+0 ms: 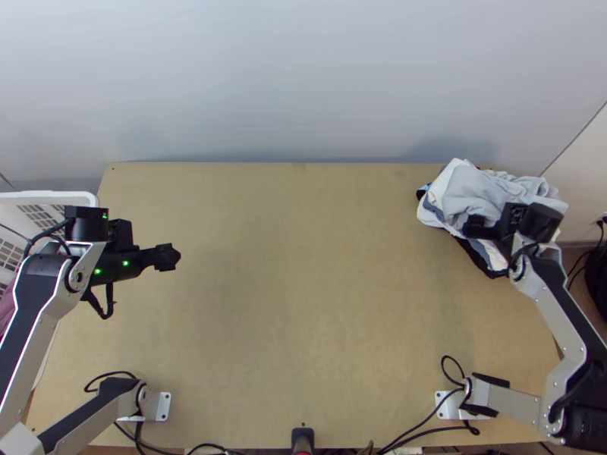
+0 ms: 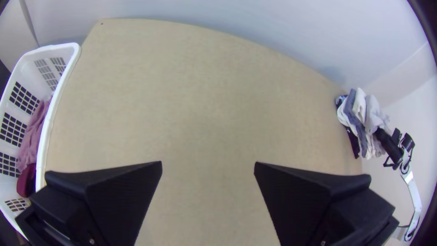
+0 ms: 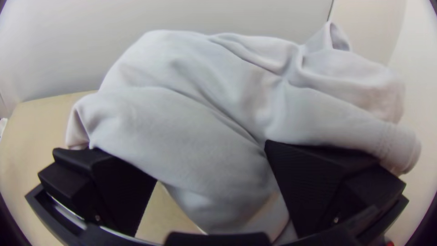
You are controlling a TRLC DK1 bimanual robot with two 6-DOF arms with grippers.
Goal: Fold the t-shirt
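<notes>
My right gripper [image 1: 478, 227] is at the pile's near side at the table's back right, over a bunched light grey garment [image 1: 474, 193] on top. In the right wrist view the right gripper [image 3: 211, 152] has its fingers wide apart, with folds of the light grey cloth [image 3: 182, 123] between and beyond them. Which garment is the t-shirt I cannot tell. Over the table's left part, my left gripper [image 1: 168, 257] has no cloth at it; in the left wrist view the left gripper [image 2: 208, 166] stands open above bare wood.
A white basket [image 2: 68, 82] with pink [image 2: 34, 136] and dark red cloth [image 2: 27, 180] stands at the table's left edge. Beneath the grey garment lie white, blue-grey and black clothes [image 2: 353, 118]. Cables lie along the near edge of the table [image 1: 303, 303].
</notes>
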